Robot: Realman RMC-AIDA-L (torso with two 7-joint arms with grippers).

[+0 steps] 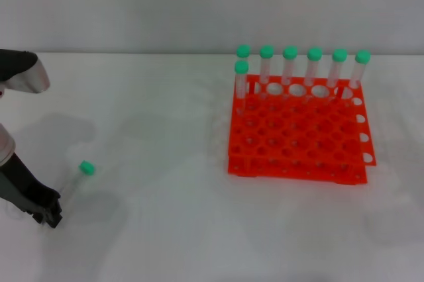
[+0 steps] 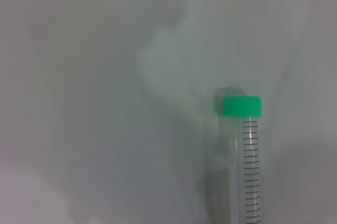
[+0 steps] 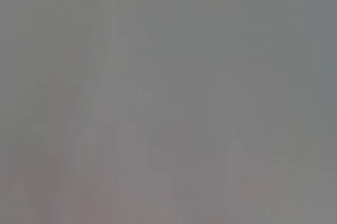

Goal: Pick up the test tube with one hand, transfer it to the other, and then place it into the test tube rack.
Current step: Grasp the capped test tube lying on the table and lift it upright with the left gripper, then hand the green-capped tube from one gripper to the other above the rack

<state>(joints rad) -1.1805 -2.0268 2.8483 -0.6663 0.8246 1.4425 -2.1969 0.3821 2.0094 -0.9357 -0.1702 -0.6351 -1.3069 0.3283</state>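
Note:
The test tube lies tilted on the white table at the left. Its green cap points away from me and its clear body runs back toward my left gripper. That black gripper is low at the tube's bottom end; I cannot tell whether it holds the tube. In the left wrist view the tube shows close up, with scale marks and its green cap. The orange-red test tube rack stands at the right. My right gripper is out of view, and the right wrist view shows only blank grey.
Several green-capped tubes stand upright along the rack's back row, and one more stands at the left of the second row. The rack's other holes are empty. White table lies between the tube and the rack.

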